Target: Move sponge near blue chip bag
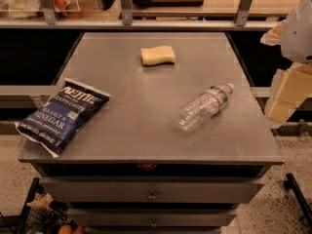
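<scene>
**Sponge sits far back on table, gripper off to the side**

Camera view: The sponge (157, 55) lies flat at the back-middle of the gray table (131, 140), on its own. The gripper (285, 97) hangs just past the table's right edge as seen in the pic. It is well apart from the sponge & closer to the front than the sponge is. The gripper is wide open & has hold of nothing.

The blue chip bag (62, 116) lies flat at the front left corner, w/ its lower end sticking out over the left edge. It is well apart from the sponge. A clear water bottle (204, 107) lies on its side on the right part of the table, cap toward the back right. Can't tell what's in it. Under the top are drawers (152, 190) w/ small handles; insides hidden.

A wide bare strip of tabletop runs btw sponge & bag. A shelf rail (146, 24) crosses behind the table's back edge.
</scene>
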`<state>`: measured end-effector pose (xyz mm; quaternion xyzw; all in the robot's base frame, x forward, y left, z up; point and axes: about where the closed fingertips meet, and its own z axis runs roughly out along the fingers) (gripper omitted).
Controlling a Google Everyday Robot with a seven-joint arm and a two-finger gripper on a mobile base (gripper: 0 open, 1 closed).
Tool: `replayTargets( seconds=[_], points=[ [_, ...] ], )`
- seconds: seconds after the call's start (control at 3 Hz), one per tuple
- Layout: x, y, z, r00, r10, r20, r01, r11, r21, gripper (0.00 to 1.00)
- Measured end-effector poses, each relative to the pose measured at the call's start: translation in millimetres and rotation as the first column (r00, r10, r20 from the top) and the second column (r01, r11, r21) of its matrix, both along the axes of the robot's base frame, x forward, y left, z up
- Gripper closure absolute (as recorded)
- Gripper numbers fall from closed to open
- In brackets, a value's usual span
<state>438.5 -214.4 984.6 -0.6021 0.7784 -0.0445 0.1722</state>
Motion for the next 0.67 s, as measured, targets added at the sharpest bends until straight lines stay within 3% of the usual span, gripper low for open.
replayTargets(
  seconds=[0.67],
  points=[
    [0.5, 0.1, 1.6, 0.9999, -0.011, 0.012, 0.01, 1.0, 0.003, 0.0]
  ],
)
